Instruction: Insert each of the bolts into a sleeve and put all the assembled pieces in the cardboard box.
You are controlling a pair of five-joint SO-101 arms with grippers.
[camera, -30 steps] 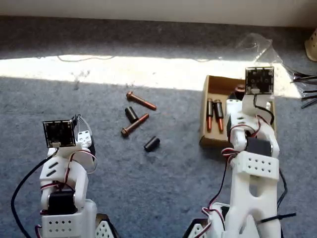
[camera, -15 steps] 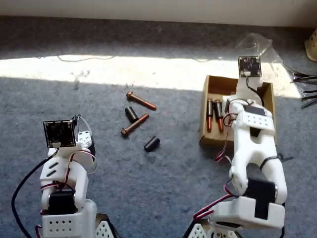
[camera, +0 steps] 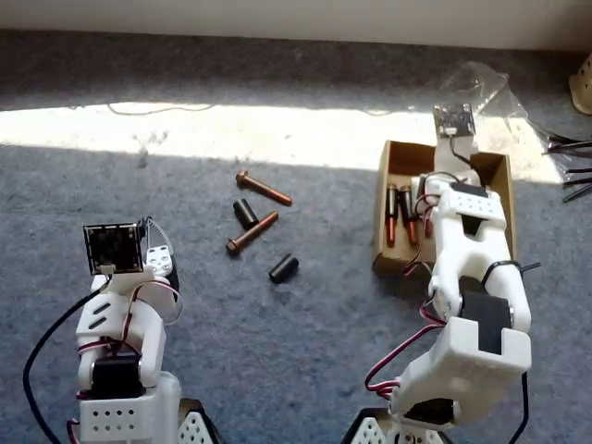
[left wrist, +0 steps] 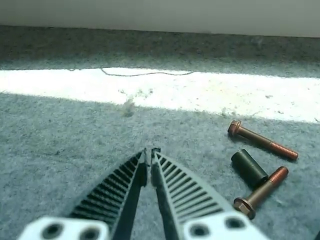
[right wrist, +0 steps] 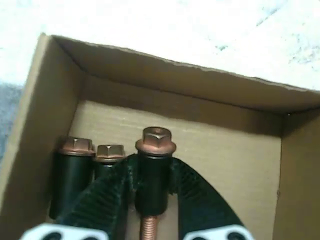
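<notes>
Bolt in its sleeve [right wrist: 151, 180]: held by the right gripper [right wrist: 152, 167], jaws closed on the black sleeve from both sides. Copper head out past the fingertips, threaded end coming out of the sleeve's other end, toward the wrist. Held low inside the cardboard box [right wrist: 225, 145], above its floor; touching the floor or not, impossible to tell. Just beside it, one finished piece [right wrist: 73, 172] along the box wall, and another finished piece [right wrist: 109, 156] between that one and the held one, all three heads pointing the same way.

Outside the box, well apart from it, on the grey carpet [camera: 305, 351]: far bolt [camera: 263, 188] and near bolt [camera: 252, 232], both bare, with the middle sleeve [camera: 245, 214] lying between them. Lone sleeve [camera: 283, 268] a little nearer to the arms, touching nothing.

Left gripper [left wrist: 150, 156]: low over the carpet, apart from the loose parts, jaws almost together with only a thin slit between them, nothing inside.

Beyond the box, in the sunlit strip, a clear plastic bag [camera: 476, 83].
</notes>
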